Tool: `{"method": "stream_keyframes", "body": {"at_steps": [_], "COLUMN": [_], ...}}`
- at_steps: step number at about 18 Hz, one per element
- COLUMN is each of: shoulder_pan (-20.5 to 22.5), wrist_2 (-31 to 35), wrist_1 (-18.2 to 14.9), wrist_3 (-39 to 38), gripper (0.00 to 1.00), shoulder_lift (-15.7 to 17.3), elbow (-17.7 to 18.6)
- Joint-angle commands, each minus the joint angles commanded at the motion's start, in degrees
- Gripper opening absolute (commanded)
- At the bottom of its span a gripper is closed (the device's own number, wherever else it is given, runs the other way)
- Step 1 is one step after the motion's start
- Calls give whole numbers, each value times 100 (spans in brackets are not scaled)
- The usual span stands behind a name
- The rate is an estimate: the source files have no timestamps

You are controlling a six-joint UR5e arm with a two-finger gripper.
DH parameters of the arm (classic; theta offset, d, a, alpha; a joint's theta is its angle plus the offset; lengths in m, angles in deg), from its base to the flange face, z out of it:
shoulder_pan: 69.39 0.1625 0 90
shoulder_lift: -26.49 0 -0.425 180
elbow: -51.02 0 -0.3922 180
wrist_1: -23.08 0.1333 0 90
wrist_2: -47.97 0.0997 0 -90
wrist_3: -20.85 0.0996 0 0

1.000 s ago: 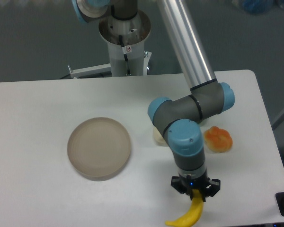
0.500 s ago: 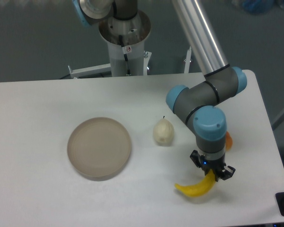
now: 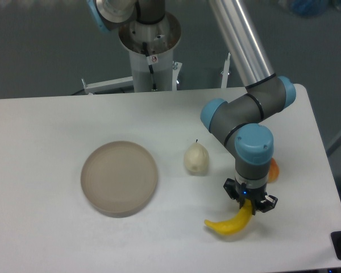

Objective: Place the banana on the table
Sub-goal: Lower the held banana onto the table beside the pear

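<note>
The bright yellow banana (image 3: 228,223) hangs low over the front right of the white table (image 3: 57,125), its free tip pointing left. My gripper (image 3: 249,206) points straight down and is shut on the banana's right end. Whether the banana touches the tabletop cannot be told from this view.
A round beige plate (image 3: 119,178) lies left of centre. A pale cream pear-shaped fruit (image 3: 196,158) stands just left of the arm. An orange roundish fruit (image 3: 273,169) peeks out behind the wrist. The table's front edge runs close below the banana.
The gripper with the banana swung right from the front edge, then shifted slightly left and back. The banana has turned from hanging down to pointing left. The pear came into view.
</note>
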Motion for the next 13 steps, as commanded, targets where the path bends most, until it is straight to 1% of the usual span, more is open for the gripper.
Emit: {"method": "stream_keyframes", "body": {"at_steps": [5, 13], "shoulder_pan": [-9, -9], "wrist_2": [9, 26], "wrist_1": [0, 0], "wrist_3": [9, 88], "gripper": [33, 34], "shoulder_lift": [0, -26], "elbow": [132, 176]}}
